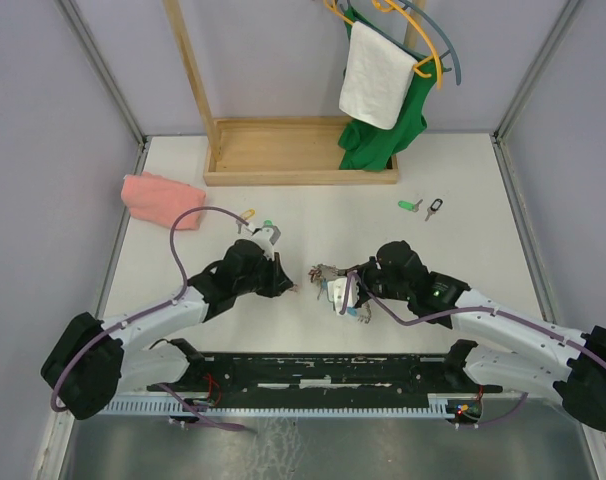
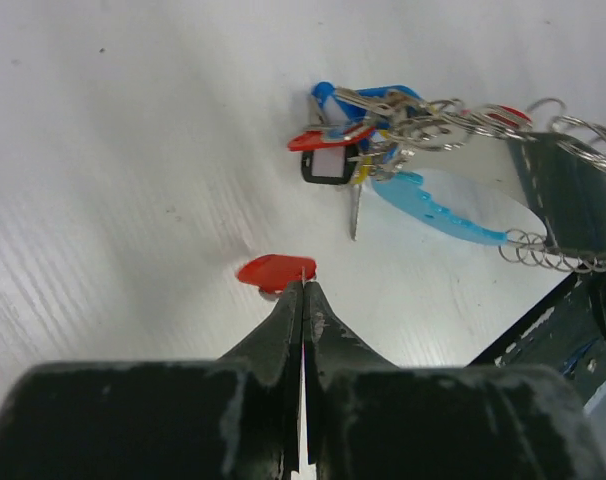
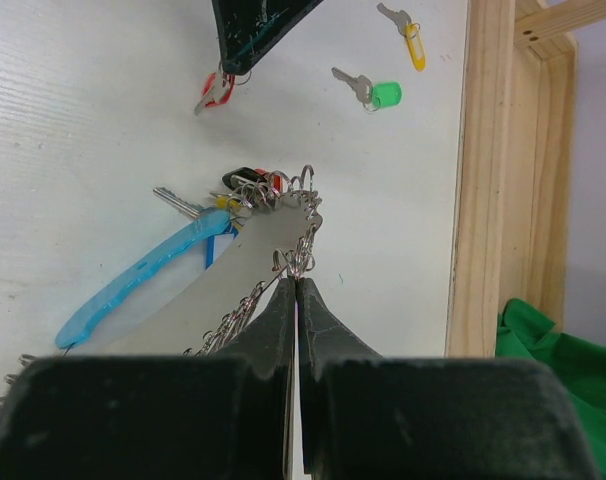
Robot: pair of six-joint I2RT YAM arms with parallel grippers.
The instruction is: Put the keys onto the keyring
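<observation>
Keyring [image 2: 383,140] is held by the right gripper [image 3: 296,285], clamped shut on its chain [image 3: 301,255]. Left gripper [image 2: 303,285], closed, pinches the red-tagged key [image 2: 273,272] near it, unthreaded; green-tagged key [image 3: 383,95] and yellow-tagged key [image 3: 413,45] lie loose farther off.

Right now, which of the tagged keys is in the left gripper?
The red-tagged key, pinched in the shut left gripper. The yellow-tagged key and green-tagged key lie loose on the table.
</observation>
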